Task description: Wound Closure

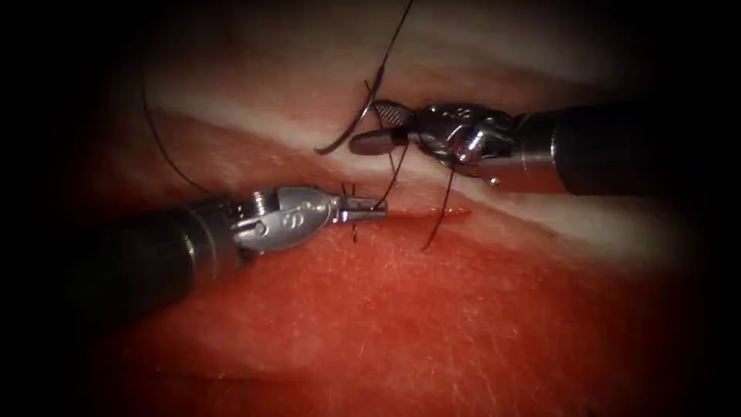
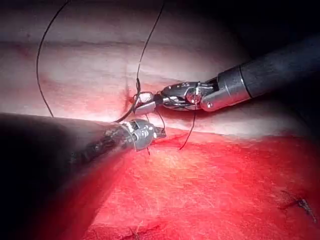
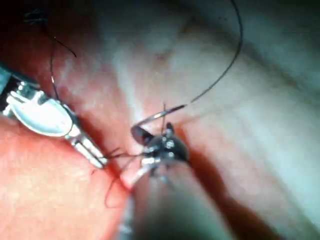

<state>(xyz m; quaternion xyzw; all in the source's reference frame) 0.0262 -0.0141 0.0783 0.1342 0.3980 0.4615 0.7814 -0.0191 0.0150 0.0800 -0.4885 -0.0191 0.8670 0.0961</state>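
Note:
My left tool reaches in from the lower left, with its jaws shut on the thread right at the cut. My right tool comes from the right, just beyond the cut, jaws open. The curved needle crosses in front of the open jaw tips, out of the tissue, and neither tool grips it. Thread runs from the needle's upper end out of the picture. Strands pass over the right tool's jaws down to the left tool. In the left wrist view the right tool stands close above the left tool.
A stitch with short thread ends sits in the cut beside the left jaws. A loose thread tail hangs below the right tool. A long thread loop lies on the tissue at the left. Another stitch is farther along.

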